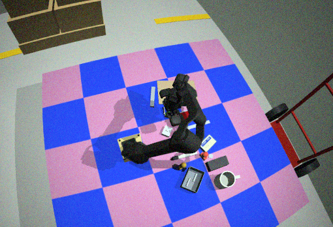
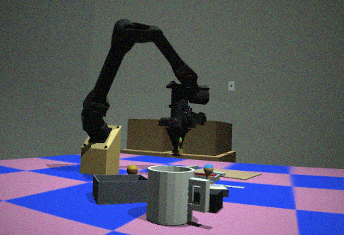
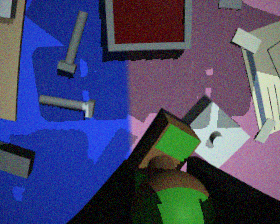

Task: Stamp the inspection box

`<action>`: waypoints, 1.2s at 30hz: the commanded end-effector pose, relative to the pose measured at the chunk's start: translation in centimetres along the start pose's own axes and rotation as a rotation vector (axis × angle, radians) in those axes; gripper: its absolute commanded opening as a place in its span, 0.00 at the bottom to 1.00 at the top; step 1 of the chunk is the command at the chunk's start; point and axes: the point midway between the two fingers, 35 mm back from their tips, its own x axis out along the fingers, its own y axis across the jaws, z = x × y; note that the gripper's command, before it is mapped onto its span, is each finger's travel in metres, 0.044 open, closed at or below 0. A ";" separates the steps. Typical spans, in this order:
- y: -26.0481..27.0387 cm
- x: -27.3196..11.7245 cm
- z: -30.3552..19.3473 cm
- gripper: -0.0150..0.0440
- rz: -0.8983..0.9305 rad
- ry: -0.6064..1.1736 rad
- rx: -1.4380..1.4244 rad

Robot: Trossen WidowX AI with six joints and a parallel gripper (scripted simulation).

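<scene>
One stamp [image 3: 175, 142], green on top, is gripped in the partly closed gripper [image 1: 167, 114] [image 2: 176, 152] [image 3: 160, 166], above the mat [image 1: 98, 210] [image 2: 50, 192] [image 3: 55, 200] and apart from it.

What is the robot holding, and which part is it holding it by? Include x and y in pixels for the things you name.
The gripper [image 2: 175, 152] [image 3: 160, 166] holds a stamp with a green top [image 3: 182, 204]. The fingers seem to be around its handle, above the block, but exactly where they touch is hidden.
</scene>
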 end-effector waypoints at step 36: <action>-0.2 0.5 9.4 0.25 -0.003 -0.012 0.002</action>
